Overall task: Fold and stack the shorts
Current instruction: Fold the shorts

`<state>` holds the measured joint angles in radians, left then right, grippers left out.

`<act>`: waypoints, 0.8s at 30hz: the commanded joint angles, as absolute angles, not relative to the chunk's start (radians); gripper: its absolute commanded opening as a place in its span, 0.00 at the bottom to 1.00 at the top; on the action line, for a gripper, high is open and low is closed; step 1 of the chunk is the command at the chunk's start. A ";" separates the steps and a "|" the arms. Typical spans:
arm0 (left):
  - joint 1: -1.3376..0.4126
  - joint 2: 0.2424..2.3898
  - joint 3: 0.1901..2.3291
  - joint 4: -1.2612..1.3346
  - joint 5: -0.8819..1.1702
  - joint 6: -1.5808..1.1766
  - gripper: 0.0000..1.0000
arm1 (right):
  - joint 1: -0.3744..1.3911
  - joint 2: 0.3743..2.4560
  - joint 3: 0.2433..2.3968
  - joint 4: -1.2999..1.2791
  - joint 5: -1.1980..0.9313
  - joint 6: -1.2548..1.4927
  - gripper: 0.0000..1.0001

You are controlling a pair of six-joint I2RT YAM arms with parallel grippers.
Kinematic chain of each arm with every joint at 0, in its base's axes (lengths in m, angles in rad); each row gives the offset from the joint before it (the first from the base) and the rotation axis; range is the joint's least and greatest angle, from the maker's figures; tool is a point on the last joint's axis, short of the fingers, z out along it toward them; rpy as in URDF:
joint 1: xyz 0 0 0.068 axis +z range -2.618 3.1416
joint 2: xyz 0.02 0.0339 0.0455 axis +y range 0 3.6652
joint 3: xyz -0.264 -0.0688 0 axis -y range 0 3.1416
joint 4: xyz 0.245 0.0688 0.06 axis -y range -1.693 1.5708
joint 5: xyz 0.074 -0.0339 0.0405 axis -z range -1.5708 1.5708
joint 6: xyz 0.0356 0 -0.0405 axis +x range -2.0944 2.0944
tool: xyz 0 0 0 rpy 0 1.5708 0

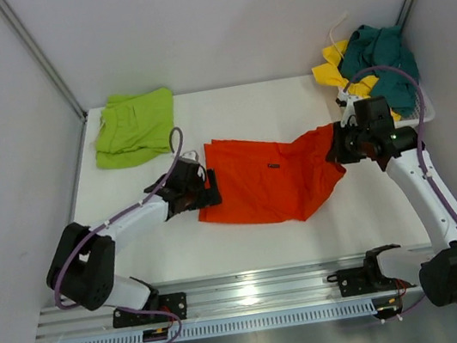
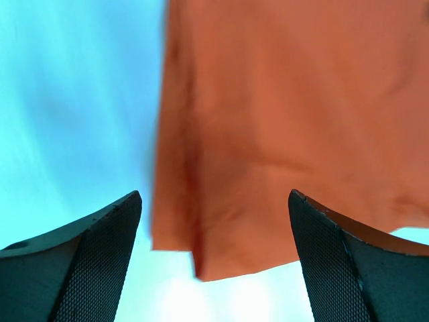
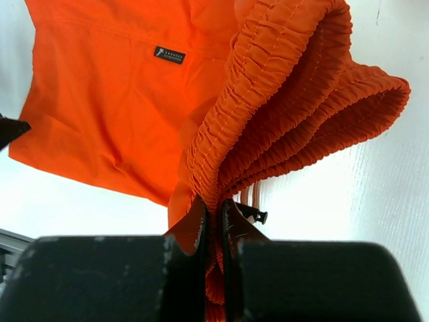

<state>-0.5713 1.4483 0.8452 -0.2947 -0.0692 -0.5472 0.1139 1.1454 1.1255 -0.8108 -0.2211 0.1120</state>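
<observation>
The orange shorts point(image 1: 269, 179) lie spread across the middle of the table. My right gripper point(image 1: 338, 147) is shut on their gathered elastic waistband point(image 3: 268, 107) at the right end, lifting that end well up. My left gripper point(image 1: 211, 193) is open at the shorts' left hem, its fingers point(image 2: 87, 255) on either side of the hem corner point(image 2: 221, 221), not touching it. The lime green shorts point(image 1: 134, 126) lie folded at the back left. The yellow shorts point(image 1: 334, 66) and dark teal shorts point(image 1: 381, 60) are heaped at the back right.
A white mesh basket point(image 1: 423, 110) holds the yellow and teal heap at the back right corner. Grey walls stand close on left, back and right. A metal rail point(image 1: 256, 293) with the arm bases runs along the near edge.
</observation>
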 commanded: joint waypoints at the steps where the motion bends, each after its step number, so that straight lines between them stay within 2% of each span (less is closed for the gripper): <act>1: -0.534 1.439 0.744 -0.221 -0.020 -0.526 0.91 | 0.159 1.155 1.152 -0.801 -0.161 0.095 0.00; 8: -0.518 1.471 0.664 -0.120 0.046 -0.548 0.84 | 0.231 1.213 1.201 -0.819 -0.100 0.106 0.00; 15: -0.523 1.480 0.583 -0.025 0.097 -0.568 0.71 | 0.421 1.301 1.314 -0.847 0.038 0.146 0.00; 24: -0.543 1.419 0.503 -0.012 0.066 -0.566 0.68 | 0.633 1.503 1.537 -0.876 0.152 0.210 0.00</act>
<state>-0.5320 1.4208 0.5594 0.0635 0.0574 -0.5510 0.5861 1.4673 1.4475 -0.8803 0.0940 0.1738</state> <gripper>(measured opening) 0.687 0.047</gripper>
